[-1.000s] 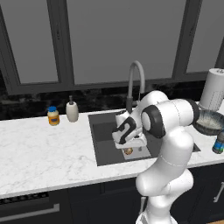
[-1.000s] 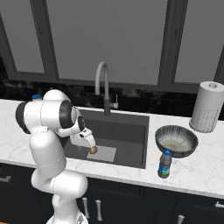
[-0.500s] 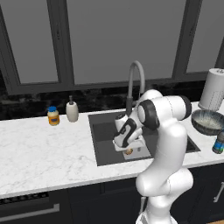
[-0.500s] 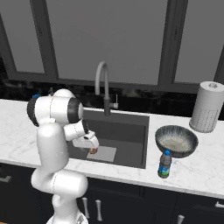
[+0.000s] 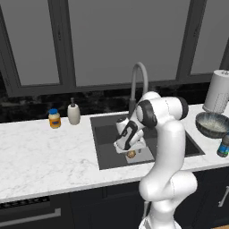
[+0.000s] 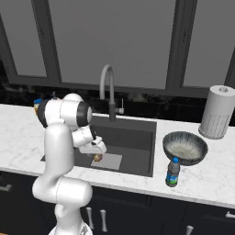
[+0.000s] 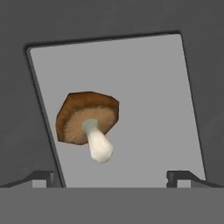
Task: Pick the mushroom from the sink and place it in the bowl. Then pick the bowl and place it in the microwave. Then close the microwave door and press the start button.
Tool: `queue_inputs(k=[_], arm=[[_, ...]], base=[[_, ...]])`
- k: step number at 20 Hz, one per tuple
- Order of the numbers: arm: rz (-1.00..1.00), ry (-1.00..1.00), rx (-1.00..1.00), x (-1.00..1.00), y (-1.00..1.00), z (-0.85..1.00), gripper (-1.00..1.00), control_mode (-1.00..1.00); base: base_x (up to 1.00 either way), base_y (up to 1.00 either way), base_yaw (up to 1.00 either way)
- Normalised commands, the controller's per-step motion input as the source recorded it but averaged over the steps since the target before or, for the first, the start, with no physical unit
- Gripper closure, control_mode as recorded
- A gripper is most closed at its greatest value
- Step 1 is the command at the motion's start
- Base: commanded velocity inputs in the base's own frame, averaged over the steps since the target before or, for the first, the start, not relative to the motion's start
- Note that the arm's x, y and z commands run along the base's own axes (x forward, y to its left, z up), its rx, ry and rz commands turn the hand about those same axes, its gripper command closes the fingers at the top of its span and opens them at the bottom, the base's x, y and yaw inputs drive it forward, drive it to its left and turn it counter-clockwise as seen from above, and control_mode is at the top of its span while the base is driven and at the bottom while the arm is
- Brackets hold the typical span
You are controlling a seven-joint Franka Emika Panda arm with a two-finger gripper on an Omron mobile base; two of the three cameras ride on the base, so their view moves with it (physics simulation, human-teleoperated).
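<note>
The mushroom (image 7: 87, 124), brown cap and pale stem, lies on its side on the light grey patch on the floor of the dark sink (image 5: 103, 138). My gripper (image 7: 111, 178) hangs just above it, open, with one dark fingertip on each side and nothing between them. From the base views the hand (image 5: 129, 148) reaches down into the basin right over the mushroom (image 5: 131, 154) (image 6: 97, 158). The speckled bowl (image 5: 214, 124) (image 6: 185, 147) stands on the counter to the right of the sink (image 6: 135, 137). The microwave and its door are out of view.
A curved grey faucet (image 5: 136, 76) rises behind the basin. A paper towel roll (image 6: 216, 112) stands behind the bowl, and a small water bottle (image 6: 172, 173) in front of it. A yellow jar (image 5: 54, 118) and a soap dispenser (image 5: 73, 112) stand left of the sink.
The arm has shifted and the hand has tilted, staying about as high above the mushroom. The fingers have stayed open. The mushroom has not moved.
</note>
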Motion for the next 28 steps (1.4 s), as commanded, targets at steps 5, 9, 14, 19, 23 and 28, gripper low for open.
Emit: queue_inputs(k=[5, 9, 14, 19, 23, 28], arm=[[0.05, 0.0, 0.0, 0.25, 0.0, -0.32, -1.0, -1.0], [0.05, 0.0, 0.0, 0.2, 0.0, -0.34, -1.0, -1.0], [0.03, 0.0, 0.0, 0.22, 0.0, -0.26, -1.0, -1.0], [0.02, 0.0, 0.0, -0.39, 0.0, -0.42, 1.0, -1.0], [0.0, -0.06, 0.0, -0.58, 0.0, -0.31, 1.0, -1.0], [0.0, -0.22, 0.0, -0.63, 0.0, 0.02, 1.0, -1.0]], base=[[0.0, 0.0, 0.0], [0.0, 0.0, 0.0], [0.0, 0.0, 0.0], [0.0, 0.0, 0.0], [0.0, 0.0, 0.0], [0.0, 0.0, 0.0]])
